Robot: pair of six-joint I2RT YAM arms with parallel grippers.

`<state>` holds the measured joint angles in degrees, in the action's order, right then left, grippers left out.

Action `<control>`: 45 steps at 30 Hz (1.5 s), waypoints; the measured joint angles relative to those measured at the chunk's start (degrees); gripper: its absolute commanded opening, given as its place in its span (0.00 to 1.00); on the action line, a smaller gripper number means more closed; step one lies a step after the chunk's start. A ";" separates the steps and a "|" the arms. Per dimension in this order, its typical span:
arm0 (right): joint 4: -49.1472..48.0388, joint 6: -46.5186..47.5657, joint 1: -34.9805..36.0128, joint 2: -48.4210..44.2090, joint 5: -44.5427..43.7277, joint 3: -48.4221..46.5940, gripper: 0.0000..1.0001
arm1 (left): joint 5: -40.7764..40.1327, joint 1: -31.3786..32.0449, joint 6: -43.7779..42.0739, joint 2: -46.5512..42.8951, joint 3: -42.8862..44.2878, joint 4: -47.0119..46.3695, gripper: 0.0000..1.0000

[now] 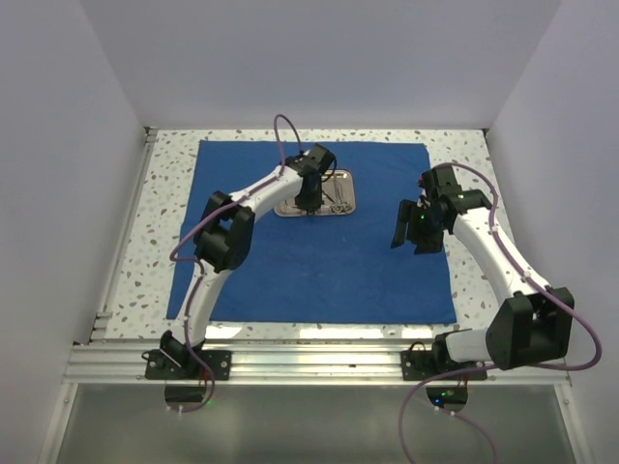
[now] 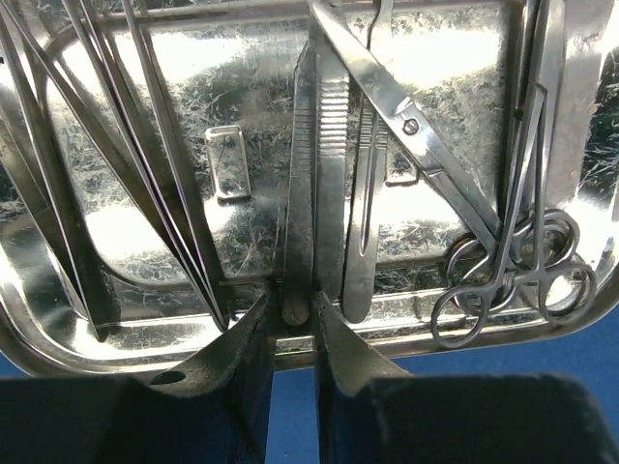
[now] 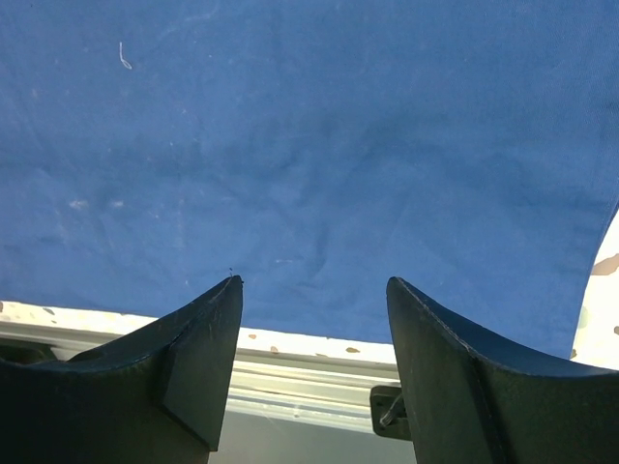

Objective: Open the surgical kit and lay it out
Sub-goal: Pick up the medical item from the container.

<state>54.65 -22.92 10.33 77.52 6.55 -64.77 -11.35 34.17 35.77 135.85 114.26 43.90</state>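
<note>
The surgical kit's royal-blue cloth (image 1: 319, 271) lies spread flat on the table. Its shiny steel tray (image 1: 350, 193) stands at the cloth's far middle. My left gripper (image 1: 308, 205) reaches down at the tray's near rim. In the left wrist view the left gripper (image 2: 293, 314) is slightly open around the rounded near end of a flat silver instrument (image 2: 302, 193). Scissors (image 2: 416, 135), ring-handled clamps (image 2: 542, 271) and thin forceps (image 2: 116, 145) lie in the tray (image 2: 242, 242). My right gripper (image 1: 418, 227) hangs open over the cloth's right part (image 3: 309, 145), and between the tips of the right gripper (image 3: 314, 285) there is nothing.
The speckled tabletop (image 1: 164, 193) shows around the cloth. An aluminium rail (image 1: 319, 358) runs along the near edge by the arm bases. White walls close in the left, right and back sides.
</note>
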 measured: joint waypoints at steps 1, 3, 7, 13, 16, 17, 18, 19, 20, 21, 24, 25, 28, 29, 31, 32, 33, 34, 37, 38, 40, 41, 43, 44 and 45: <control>0.00 0.02 0.00 -0.02 0.00 0.04 0.65 | -0.07 0.11 0.04 -0.04 -0.13 0.13 0.23; 0.00 0.07 0.00 -0.04 0.00 0.04 0.65 | -0.04 0.11 0.13 -0.04 -0.11 0.35 0.23; 0.02 0.11 0.00 -0.20 -0.02 0.04 0.65 | 0.22 0.09 0.24 0.04 0.11 0.52 0.26; 0.02 0.15 0.00 -0.68 0.00 0.04 0.64 | -0.02 0.13 0.09 3.26 6.05 4.07 0.36; 0.00 0.26 0.00 -0.79 -0.02 0.04 0.65 | -0.02 0.17 0.13 4.22 7.72 4.96 0.40; 0.00 0.31 0.00 -0.79 -0.02 0.04 0.65 | -0.07 0.20 0.13 4.55 8.24 5.25 0.40; 0.00 0.35 0.00 -0.79 -0.02 0.04 0.65 | -0.33 0.26 0.13 4.85 8.81 5.60 0.40; 0.00 0.42 0.00 -0.79 -0.02 0.04 0.65 | -0.70 0.33 0.13 5.09 9.22 6.08 0.40; 0.00 0.46 0.00 -0.81 -0.04 0.04 0.65 | -0.98 0.37 0.11 5.27 9.44 6.27 0.37; 0.00 0.48 0.00 -0.81 -0.09 0.04 0.65 | -1.33 0.39 0.04 5.31 9.51 6.38 0.35; -0.04 0.48 0.00 -0.98 -0.61 0.07 0.64 | -2.40 0.37 -0.31 5.35 8.96 6.56 0.17; -0.13 0.46 0.00 -1.11 -0.79 0.11 0.64 | -2.86 0.37 -0.66 5.35 8.85 6.80 0.12; -0.26 0.44 0.00 -1.46 -0.92 0.28 0.64 | -2.97 0.37 -1.14 5.73 9.20 7.10 0.00; -0.26 0.44 0.00 -1.53 -0.94 0.35 0.64 | -2.99 0.39 -1.31 5.81 9.42 7.26 0.00; -0.35 0.46 0.00 -1.55 -0.94 0.48 0.64 | -2.84 0.39 -1.84 5.77 9.57 7.37 0.00; -0.37 0.44 0.00 -1.55 -0.94 0.52 0.64 | -2.75 0.39 -2.01 5.73 9.57 7.34 0.00; -0.37 0.46 0.00 -1.55 -0.94 0.52 0.64 | -2.56 0.39 -2.40 5.53 9.53 7.19 0.00; -0.46 0.46 0.00 -1.55 -0.94 0.52 0.64 | -2.43 0.39 -2.51 5.40 9.51 6.99 0.00; -0.46 0.50 0.00 -1.53 -0.94 0.52 0.63 | -2.14 0.31 -3.34 5.05 9.27 6.56 0.00; -0.46 0.50 0.00 -1.51 -0.92 0.50 0.63 | -2.03 0.24 -3.65 4.96 9.27 6.56 0.00; -0.44 0.61 0.00 -1.44 -0.92 0.44 0.63 | -1.44 0.00 -4.04 4.83 9.29 6.58 0.00; -0.42 0.70 0.00 -1.31 -0.92 0.26 0.63 | -0.94 -0.22 -4.13 4.70 9.29 6.60 0.00; -0.44 0.81 0.00 -0.87 -0.90 -0.39 0.63 | 0.35 -0.74 -4.33 4.48 9.29 6.73 0.00; -0.42 0.90 0.00 -0.57 -0.87 -0.83 0.63 | 0.87 -1.01 -4.55 4.33 9.27 6.86 0.00; -0.39 0.94 0.00 -0.24 -0.85 -1.27 0.63 | 1.14 -1.20 -4.94 4.17 9.14 7.06 0.00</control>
<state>54.26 -21.98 10.33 77.28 5.69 -66.04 -10.22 32.97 30.83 140.03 123.39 50.96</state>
